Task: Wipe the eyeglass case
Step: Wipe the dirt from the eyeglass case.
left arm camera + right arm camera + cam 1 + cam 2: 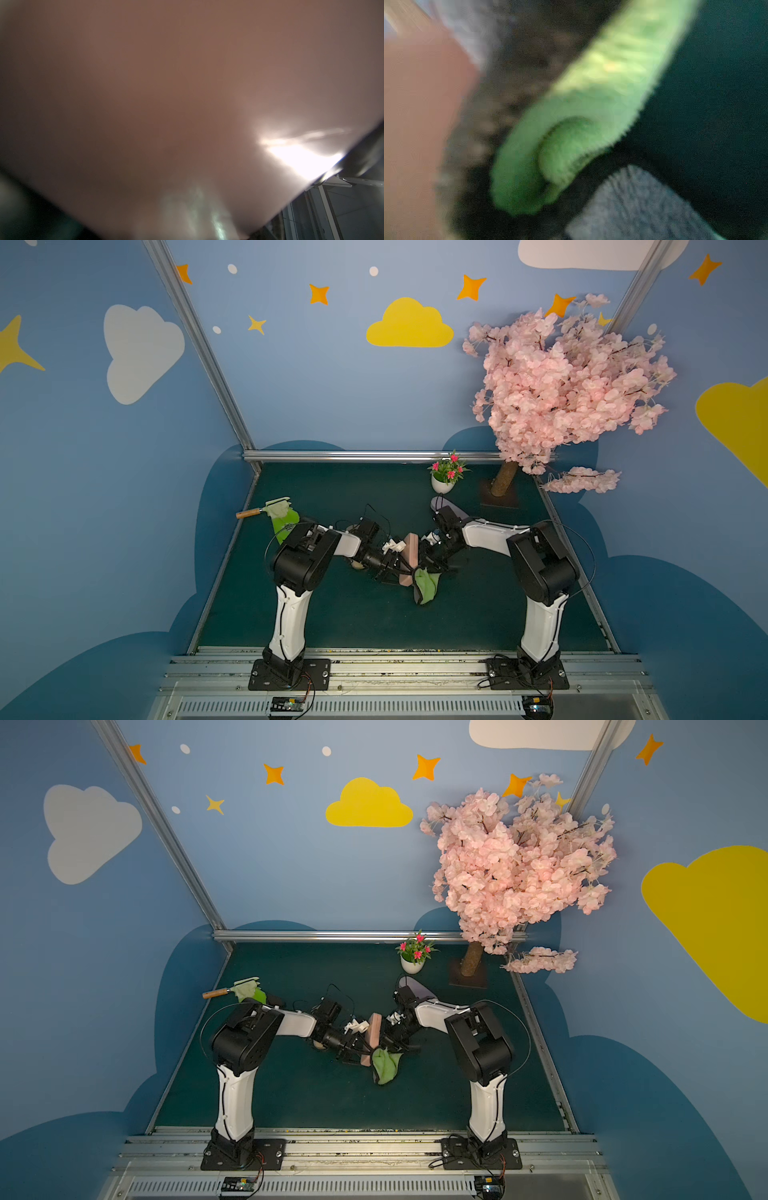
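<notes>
The pink eyeglass case is held on edge above the green mat at mid-table. My left gripper comes from the left and is shut on its near end. In the left wrist view the eyeglass case fills nearly the whole picture as a blur, hiding the jaws. My right gripper is shut on a green cloth, which hangs against the case's right side. In the right wrist view the cloth lies beside the case.
A wooden-handled brush with a green rag lies at the mat's left edge. A white pot of pink flowers and a pink blossom tree stand at the back right. A pale grey object lies behind my right arm.
</notes>
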### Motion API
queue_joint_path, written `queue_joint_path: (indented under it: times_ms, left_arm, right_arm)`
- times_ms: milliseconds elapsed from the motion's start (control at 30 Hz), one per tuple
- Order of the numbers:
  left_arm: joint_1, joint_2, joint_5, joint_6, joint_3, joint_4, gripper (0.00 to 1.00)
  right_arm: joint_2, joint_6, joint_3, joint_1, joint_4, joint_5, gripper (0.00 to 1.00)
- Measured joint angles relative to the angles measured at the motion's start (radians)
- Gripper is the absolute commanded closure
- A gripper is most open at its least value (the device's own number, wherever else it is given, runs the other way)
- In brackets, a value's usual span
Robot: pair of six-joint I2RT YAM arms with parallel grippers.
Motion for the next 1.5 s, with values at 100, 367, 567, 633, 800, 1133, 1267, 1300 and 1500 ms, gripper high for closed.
queue_joint_path:
  times_ms: [100,367,567,633,800,1133,1267,1300,1500]
  left_arm:
    - [0.003,0.0,0.008,-0.001,-0.003,0.002,0.97]
    - [0.002,0.0,0.01,-0.011,-0.008,0.02,0.97]
    - [-0.011,-0.001,-0.005,-0.01,-0.008,0.03,0.97]
    - [-0.011,-0.001,-0.004,-0.011,-0.008,0.027,0.97]
    - [-0.011,-0.001,-0.011,0.003,-0.001,0.008,0.97]
    - [-0.011,-0.001,-0.01,0.007,0.0,0.005,0.97]
    - [-0.007,-0.001,0.002,0.01,-0.002,-0.001,0.97]
    - [-0.007,-0.001,0.003,0.01,-0.002,-0.002,0.97]
    - [-0.007,0.0,0.005,0.006,-0.004,0.001,0.97]
  right_arm:
    - [-0.05,-0.021,-0.048,0.068,-0.073,-0.049,1.0]
    - [-0.018,-0.051,0.026,-0.034,-0.185,-0.1,1.0]
    - [0.089,0.05,0.198,-0.175,-0.043,-0.027,1.0]
    - [0.128,0.061,0.273,-0.178,-0.047,0.016,1.0]
    - [0.165,0.063,0.324,-0.142,-0.072,0.105,1.0]
    - [-0.034,0.077,-0.014,0.032,-0.023,0.079,1.0]
    - [-0.068,0.076,-0.03,0.101,-0.126,0.042,1.0]
    - [-0.072,0.076,-0.027,0.107,-0.148,0.04,1.0]
    - [-0.082,0.072,0.013,0.07,-0.214,0.019,1.0]
